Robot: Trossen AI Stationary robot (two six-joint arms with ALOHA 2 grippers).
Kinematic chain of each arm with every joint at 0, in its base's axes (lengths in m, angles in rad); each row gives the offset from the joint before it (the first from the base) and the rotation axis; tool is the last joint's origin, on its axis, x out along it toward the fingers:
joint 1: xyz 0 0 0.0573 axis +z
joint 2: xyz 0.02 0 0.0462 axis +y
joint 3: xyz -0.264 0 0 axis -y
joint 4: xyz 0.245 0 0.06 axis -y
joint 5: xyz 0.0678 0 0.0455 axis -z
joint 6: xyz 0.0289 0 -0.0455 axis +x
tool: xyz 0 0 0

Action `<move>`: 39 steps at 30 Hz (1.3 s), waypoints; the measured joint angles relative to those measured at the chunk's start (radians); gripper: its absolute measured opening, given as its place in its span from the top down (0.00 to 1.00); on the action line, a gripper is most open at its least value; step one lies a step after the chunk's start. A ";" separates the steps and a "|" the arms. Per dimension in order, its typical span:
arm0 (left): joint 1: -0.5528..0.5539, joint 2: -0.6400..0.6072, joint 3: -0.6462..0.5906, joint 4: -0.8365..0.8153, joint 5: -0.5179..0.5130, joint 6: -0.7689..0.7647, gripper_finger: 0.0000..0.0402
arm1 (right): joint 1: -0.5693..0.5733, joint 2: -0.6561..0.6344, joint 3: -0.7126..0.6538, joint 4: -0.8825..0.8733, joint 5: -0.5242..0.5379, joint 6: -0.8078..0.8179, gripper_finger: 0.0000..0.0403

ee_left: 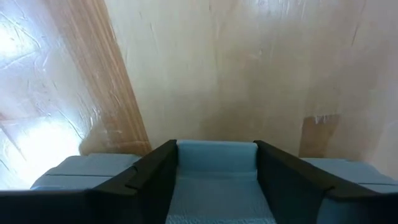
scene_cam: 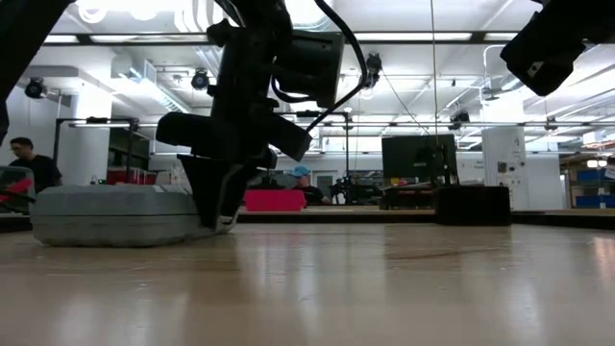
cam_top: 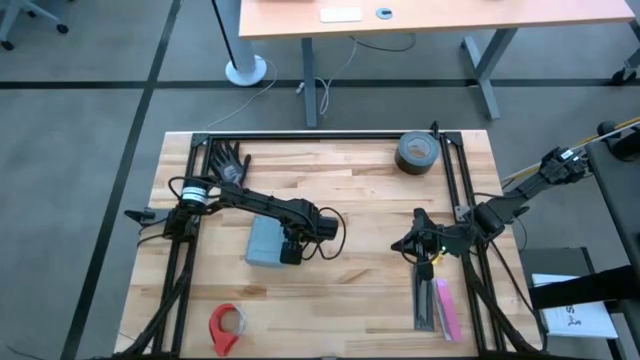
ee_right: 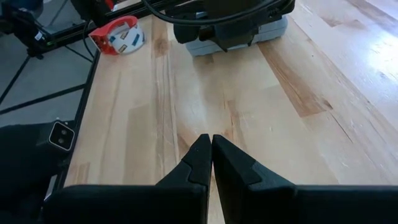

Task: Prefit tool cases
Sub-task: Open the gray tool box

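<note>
Left gripper (cam_top: 288, 250): lowered onto the tool case's (cam_top: 265, 242) edge, handle bump clamped between the jaws.
Right gripper (cam_top: 403, 245): held well above the table (cam_top: 350, 180), jaws pressed together.

The floor (cam_top: 80, 110) is grey with dark lines across it. Past the far edge of the work table stands a long orange desk (cam_top: 440, 18) on grey legs. A round white base (cam_top: 246, 70) sits on the floor just beside one desk leg. Far beyond the desk, bright ceiling lights (scene_cam: 404, 37) shine, with a dark screen (scene_cam: 418, 156) and a person (scene_cam: 27, 161).
</note>
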 joint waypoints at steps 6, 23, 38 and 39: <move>0.000 0.000 0.000 0.000 0.000 -0.007 0.52 | 0.000 0.000 0.000 0.000 0.000 -0.001 1.00; 0.000 0.000 0.012 -0.005 -0.001 -0.016 0.52 | 0.000 0.000 0.000 0.000 0.000 -0.001 1.00; 0.000 0.000 0.087 -0.070 -0.001 -0.031 0.52 | 0.000 0.000 0.000 0.000 0.000 -0.001 1.00; 0.000 0.000 0.095 -0.077 -0.001 -0.034 0.52 | 0.000 0.000 0.000 0.000 0.000 -0.001 1.00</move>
